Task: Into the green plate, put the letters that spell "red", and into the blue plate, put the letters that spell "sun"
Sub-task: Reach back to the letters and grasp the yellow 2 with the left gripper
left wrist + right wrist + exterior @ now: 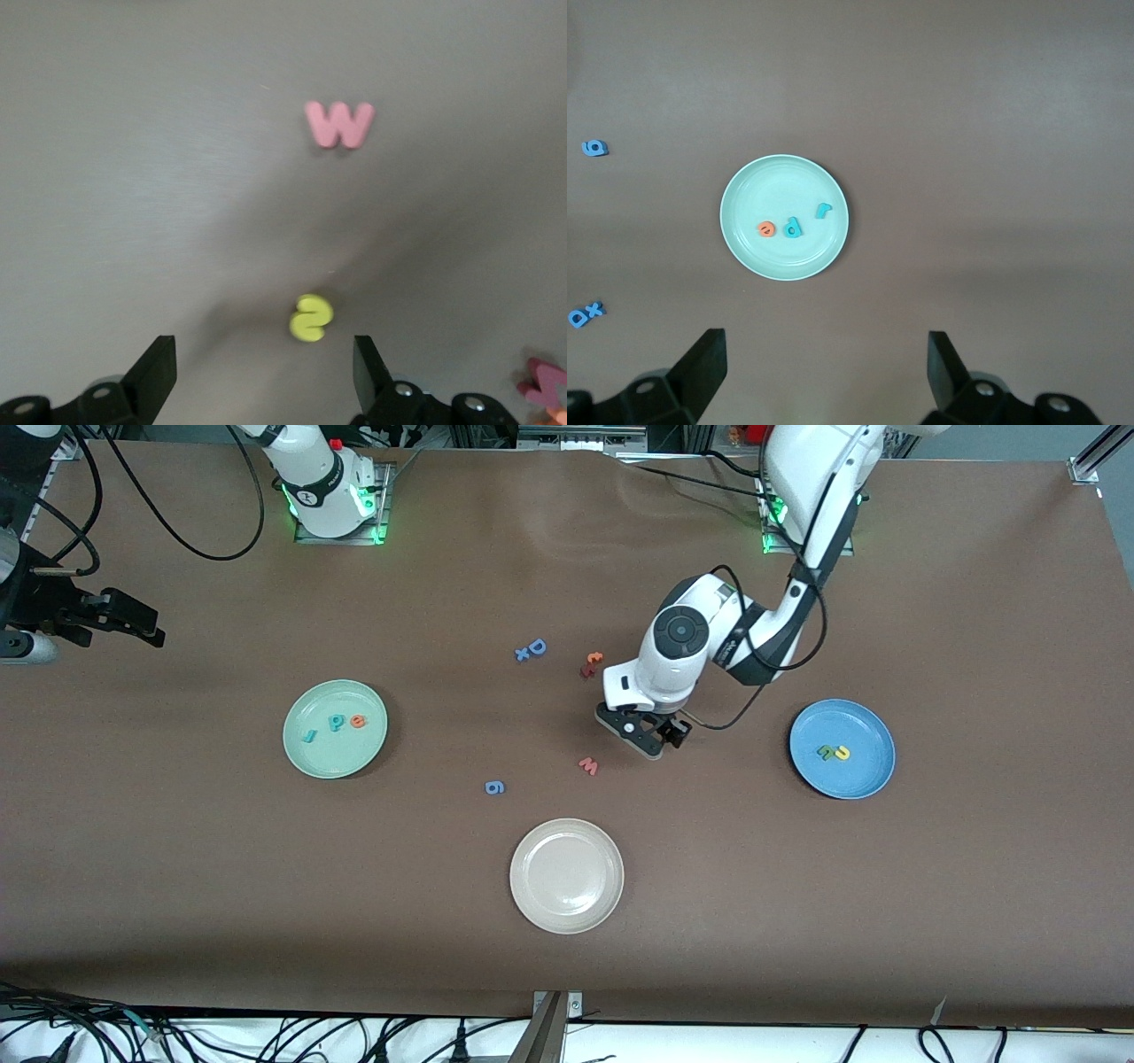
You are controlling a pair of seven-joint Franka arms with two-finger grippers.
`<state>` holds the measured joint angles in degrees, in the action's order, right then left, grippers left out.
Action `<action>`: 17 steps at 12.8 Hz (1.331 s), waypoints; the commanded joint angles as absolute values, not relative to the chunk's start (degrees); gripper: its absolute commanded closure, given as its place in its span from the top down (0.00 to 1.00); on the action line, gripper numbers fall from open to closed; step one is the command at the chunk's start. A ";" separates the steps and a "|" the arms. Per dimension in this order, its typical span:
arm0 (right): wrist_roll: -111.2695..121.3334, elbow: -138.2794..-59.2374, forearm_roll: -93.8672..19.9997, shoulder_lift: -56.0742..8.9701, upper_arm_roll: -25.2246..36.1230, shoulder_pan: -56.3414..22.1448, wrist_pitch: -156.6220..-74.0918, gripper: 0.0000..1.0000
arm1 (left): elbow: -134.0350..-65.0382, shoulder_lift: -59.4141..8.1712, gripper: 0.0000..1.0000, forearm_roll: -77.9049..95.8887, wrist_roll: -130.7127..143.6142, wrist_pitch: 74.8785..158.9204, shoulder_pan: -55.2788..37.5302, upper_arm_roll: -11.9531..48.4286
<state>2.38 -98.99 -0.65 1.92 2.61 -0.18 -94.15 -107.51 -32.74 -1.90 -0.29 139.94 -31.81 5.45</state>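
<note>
Hovering spread over the tabletop, left pincer (264, 372) brackets yellow "s" (311, 318) between its fingers, red "w" (339, 124) well clear; right pincer (824, 372) waits, spread.

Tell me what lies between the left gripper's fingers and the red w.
Only the yellow s, on bare table just ahead of the open left gripper; the red w lies farther on. Left wrist view.

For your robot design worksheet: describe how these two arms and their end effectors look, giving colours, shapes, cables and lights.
Both arms are glossy white with rounded shells. The left arm has dark grey joint bands, a round grey cap and a black cable looped along it. Green lights glow at both bases. The left end effector is black, with two flat, wedge-shaped fingers. The right end effector is black too, with matching fingers; black cables hang near its base.
</note>
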 commanded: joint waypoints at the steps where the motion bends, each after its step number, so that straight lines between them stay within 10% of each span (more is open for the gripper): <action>1: 1.76 -99.67 0.26 2.46 2.64 -0.26 -94.75 1.00 | -105.73 -35.86 0.77 -0.44 -1.67 140.45 -33.04 5.01; 6: 1.76 -99.67 0.18 2.46 2.55 -0.26 -94.57 1.00 | -106.52 -36.56 0.74 -0.44 -0.97 140.45 -34.71 5.01; 17: 1.76 -99.67 0.18 2.46 2.55 -0.26 -94.39 1.00 | -106.17 -37.44 0.28 -0.53 -1.67 142.29 -34.54 4.83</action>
